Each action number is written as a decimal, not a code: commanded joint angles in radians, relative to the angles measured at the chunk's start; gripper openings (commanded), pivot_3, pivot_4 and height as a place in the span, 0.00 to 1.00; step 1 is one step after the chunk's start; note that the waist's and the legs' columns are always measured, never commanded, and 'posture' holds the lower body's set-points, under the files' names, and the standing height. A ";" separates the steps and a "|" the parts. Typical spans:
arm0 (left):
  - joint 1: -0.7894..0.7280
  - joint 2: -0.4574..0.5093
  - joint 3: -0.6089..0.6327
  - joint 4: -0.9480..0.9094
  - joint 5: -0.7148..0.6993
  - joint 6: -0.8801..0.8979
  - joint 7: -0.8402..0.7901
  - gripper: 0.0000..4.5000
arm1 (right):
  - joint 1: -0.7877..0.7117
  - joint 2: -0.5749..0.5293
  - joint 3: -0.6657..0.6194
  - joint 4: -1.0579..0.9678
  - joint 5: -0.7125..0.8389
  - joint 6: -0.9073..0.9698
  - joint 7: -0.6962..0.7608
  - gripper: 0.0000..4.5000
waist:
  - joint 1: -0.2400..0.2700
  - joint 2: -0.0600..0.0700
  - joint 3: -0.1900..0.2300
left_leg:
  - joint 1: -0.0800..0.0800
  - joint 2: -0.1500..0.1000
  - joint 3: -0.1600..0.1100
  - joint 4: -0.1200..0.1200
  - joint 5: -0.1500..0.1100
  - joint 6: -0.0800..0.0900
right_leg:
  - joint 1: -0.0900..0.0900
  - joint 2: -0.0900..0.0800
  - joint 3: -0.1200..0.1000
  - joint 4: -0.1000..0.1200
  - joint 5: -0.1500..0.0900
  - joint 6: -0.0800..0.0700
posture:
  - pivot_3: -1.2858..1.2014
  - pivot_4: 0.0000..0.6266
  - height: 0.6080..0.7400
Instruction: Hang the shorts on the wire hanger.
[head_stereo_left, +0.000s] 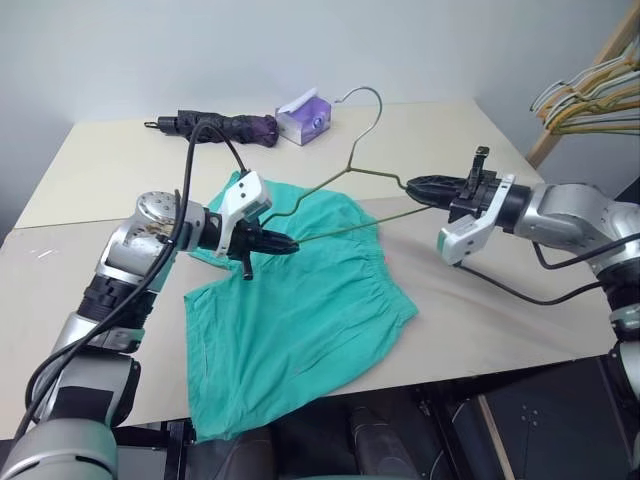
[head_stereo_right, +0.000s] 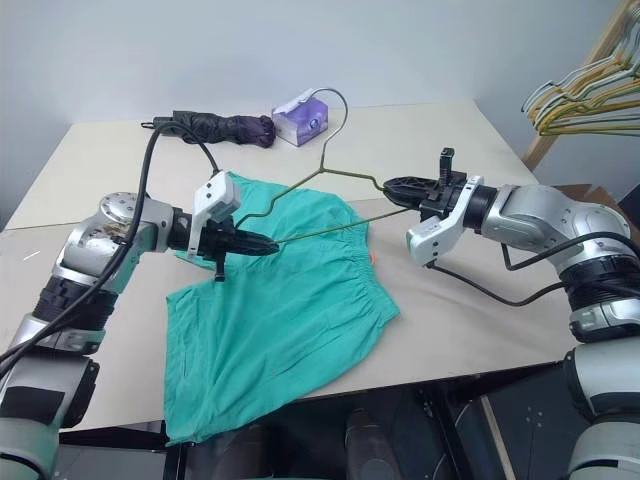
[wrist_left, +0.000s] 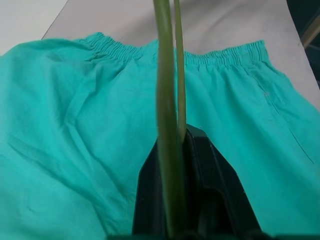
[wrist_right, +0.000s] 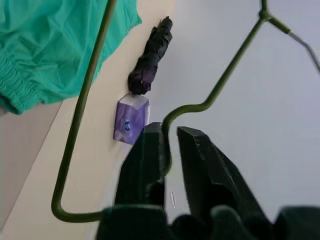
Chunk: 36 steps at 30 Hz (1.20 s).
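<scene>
My left tool (head_stereo_left: 285, 244) is clamped shut on the wire hanger (head_stereo_left: 340, 180), held above the shorts (head_stereo_left: 300, 310) lying flat on the surface (head_stereo_left: 100, 170). My right tool (head_stereo_left: 420, 186) is parted slightly around the other corner. Handover step; next, threading a leg.

The teal-green cloth shorts (head_stereo_left: 300, 310) lie on the beige table (head_stereo_left: 110, 170). The thin olive-grey wire hanger (head_stereo_left: 352, 170) hangs above them. A folded dark umbrella (head_stereo_left: 222, 126) and a purple tissue box (head_stereo_left: 304, 116) lie behind.
</scene>
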 joint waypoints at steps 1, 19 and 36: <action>0.007 0.037 0.024 -0.038 0.034 -0.047 0.005 0.00 | 0.026 -0.023 -0.011 -0.065 0.233 -0.015 0.154 0.47 | 0.000 0.000 0.000 | 0.000 0.000 0.000 0.000 0.000 0.000 | 0.000 0.000 0.000 0.000 0.000 0.000 | 0.51 0.13 1.00; 0.013 0.075 0.024 0.024 0.149 -0.431 -0.121 0.00 | 0.015 -0.002 -0.012 -0.315 0.867 1.128 1.092 1.00 | 0.035 0.000 0.000 | 0.001 0.001 -0.001 0.008 0.000 0.000 | 0.004 0.001 -0.002 0.001 0.002 0.001 | 0.52 0.14 1.00; 0.017 0.053 0.046 0.014 0.122 -0.444 -0.150 0.00 | -0.028 0.131 -0.038 -0.286 0.766 1.209 1.223 0.01 | 0.066 0.000 0.000 | -0.004 0.001 -0.001 0.009 0.000 0.000 | -0.001 0.001 -0.002 0.002 0.003 0.001 | 0.52 0.14 1.00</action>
